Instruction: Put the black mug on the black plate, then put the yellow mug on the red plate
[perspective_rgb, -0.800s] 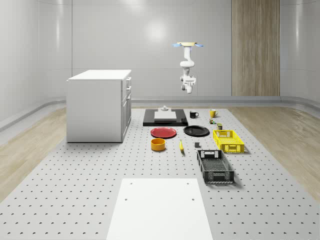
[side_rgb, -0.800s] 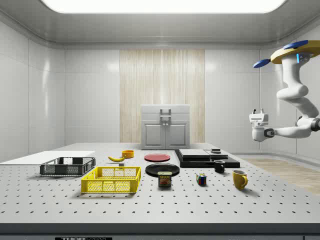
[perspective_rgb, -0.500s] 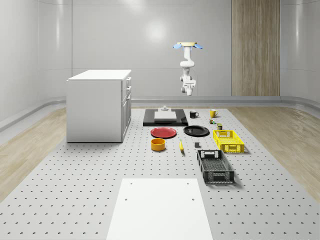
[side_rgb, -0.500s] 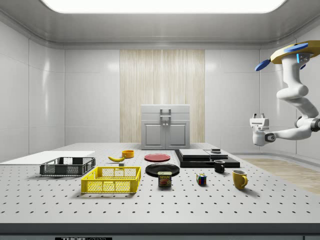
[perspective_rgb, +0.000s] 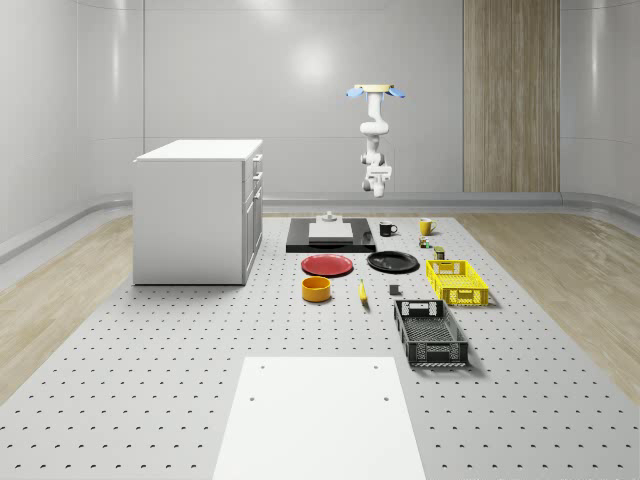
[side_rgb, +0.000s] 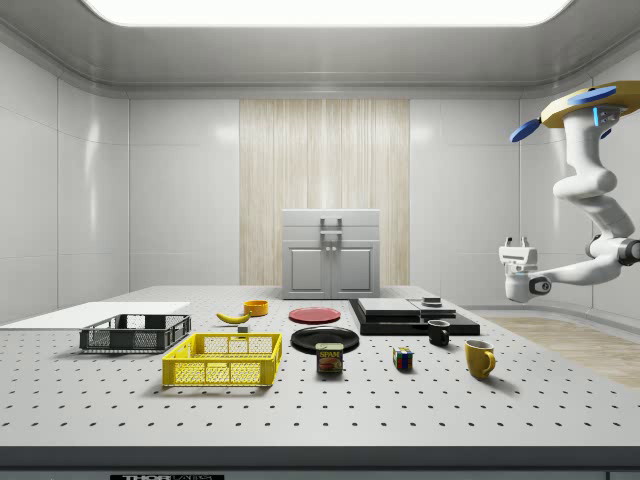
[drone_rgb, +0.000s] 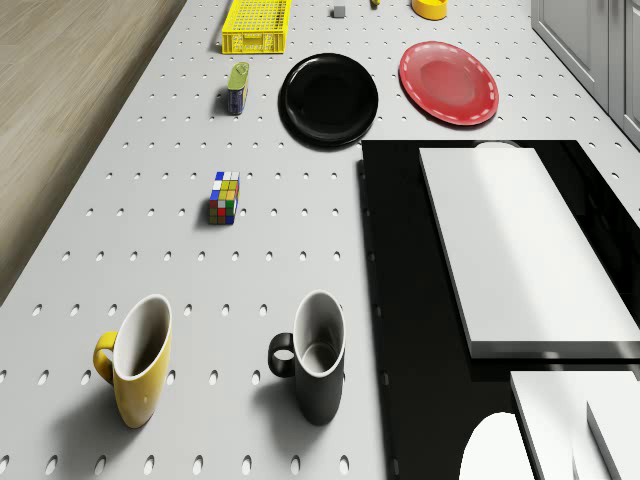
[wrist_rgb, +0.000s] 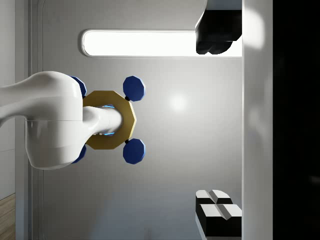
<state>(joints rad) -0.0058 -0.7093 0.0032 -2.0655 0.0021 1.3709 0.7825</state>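
Observation:
The black mug (drone_rgb: 318, 370) stands upright on the table beside the black slab, also seen as the black mug (side_rgb: 439, 333) (perspective_rgb: 387, 229). Close by stands the yellow mug (drone_rgb: 140, 372) (side_rgb: 480, 358) (perspective_rgb: 426, 227). The black plate (drone_rgb: 329, 99) (side_rgb: 324, 338) and the red plate (drone_rgb: 449, 82) (side_rgb: 314, 315) lie bare, side by side. The drone (side_rgb: 590, 100) (perspective_rgb: 377, 91) hovers high at the table's end near the mugs. My gripper (side_rgb: 518, 243) (wrist_rgb: 220, 122) (perspective_rgb: 379, 172) points upward at the ceiling, well above the mugs, open and holding nothing.
A black slab (drone_rgb: 400, 300) bearing white blocks lies next to the black mug. A Rubik's cube (drone_rgb: 225, 197), a can (drone_rgb: 238, 88) and a yellow basket (drone_rgb: 257, 25) sit past the mugs. A black basket (perspective_rgb: 430, 333), an orange bowl (perspective_rgb: 316, 288) and a white cabinet (perspective_rgb: 197, 210) stand farther off.
The gripper has sunk a little, by the side view. The drone has tilted slightly and stayed in nearly the same place. Mugs and plates have not moved.

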